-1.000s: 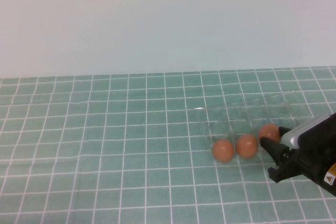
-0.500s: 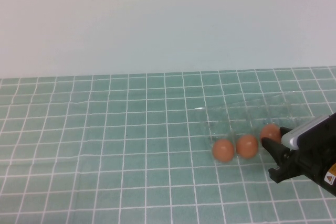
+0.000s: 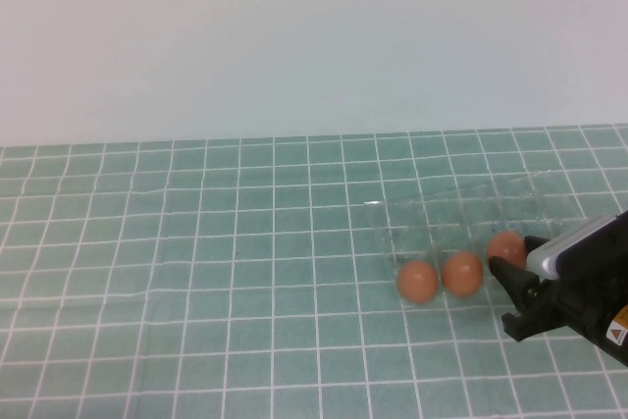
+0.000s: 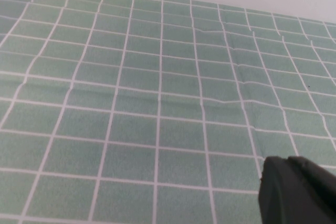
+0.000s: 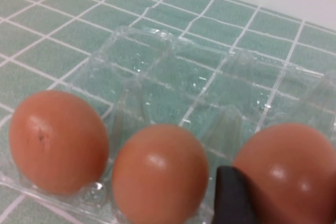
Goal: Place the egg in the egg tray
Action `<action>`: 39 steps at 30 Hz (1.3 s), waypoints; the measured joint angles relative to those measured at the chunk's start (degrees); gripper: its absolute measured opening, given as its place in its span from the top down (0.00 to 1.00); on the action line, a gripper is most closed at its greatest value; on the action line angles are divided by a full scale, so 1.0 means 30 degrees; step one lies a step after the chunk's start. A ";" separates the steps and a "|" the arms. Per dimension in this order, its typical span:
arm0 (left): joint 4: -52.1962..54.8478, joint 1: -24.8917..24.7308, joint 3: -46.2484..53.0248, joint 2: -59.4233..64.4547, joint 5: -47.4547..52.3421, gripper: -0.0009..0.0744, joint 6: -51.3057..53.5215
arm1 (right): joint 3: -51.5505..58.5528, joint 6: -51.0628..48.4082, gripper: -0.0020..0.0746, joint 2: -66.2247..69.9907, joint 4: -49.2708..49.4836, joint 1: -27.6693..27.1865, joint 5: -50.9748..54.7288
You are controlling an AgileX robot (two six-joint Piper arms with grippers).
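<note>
The clear plastic egg tray (image 3: 461, 218) lies right of centre on the table. Three orange-brown eggs sit in its near row. My right gripper (image 3: 517, 257) reaches in from the right and is closed around the rightmost egg (image 3: 505, 245), which rests in a cup. In the right wrist view one dark finger (image 5: 231, 198) presses against that egg (image 5: 294, 166), with the tray's empty cups (image 5: 173, 72) behind. The left gripper (image 4: 294, 192) shows only in its wrist view, shut and empty, above bare tablecloth.
Two other eggs sit in the same row: the middle one (image 3: 461, 273) and the left one (image 3: 417, 281). A green checked cloth (image 3: 196, 242) covers the table. A plain pale wall stands behind.
</note>
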 joint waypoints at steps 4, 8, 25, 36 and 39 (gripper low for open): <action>0.0000 0.0000 0.0000 0.0000 0.0000 0.99 0.0000 | 0.0000 0.0000 0.43 0.0000 0.0038 0.0000 -0.0028; 0.0000 0.0000 0.0000 0.0000 0.0000 0.99 0.0000 | 0.0000 0.0000 0.41 0.0000 0.0156 0.0000 -0.0028; 0.0000 0.0000 0.0000 0.0000 0.0000 0.99 0.0000 | 0.0221 0.0666 0.52 -0.3552 -0.0571 0.0000 0.0806; 0.0000 0.0000 0.0000 0.0000 0.0000 0.99 0.0000 | -0.1347 0.4358 0.96 -1.4044 -0.4852 0.0000 1.0776; 0.0000 0.0000 0.0000 0.0000 0.0000 0.99 0.0000 | -0.1552 0.4892 0.97 -1.6915 -0.5154 0.0000 1.0712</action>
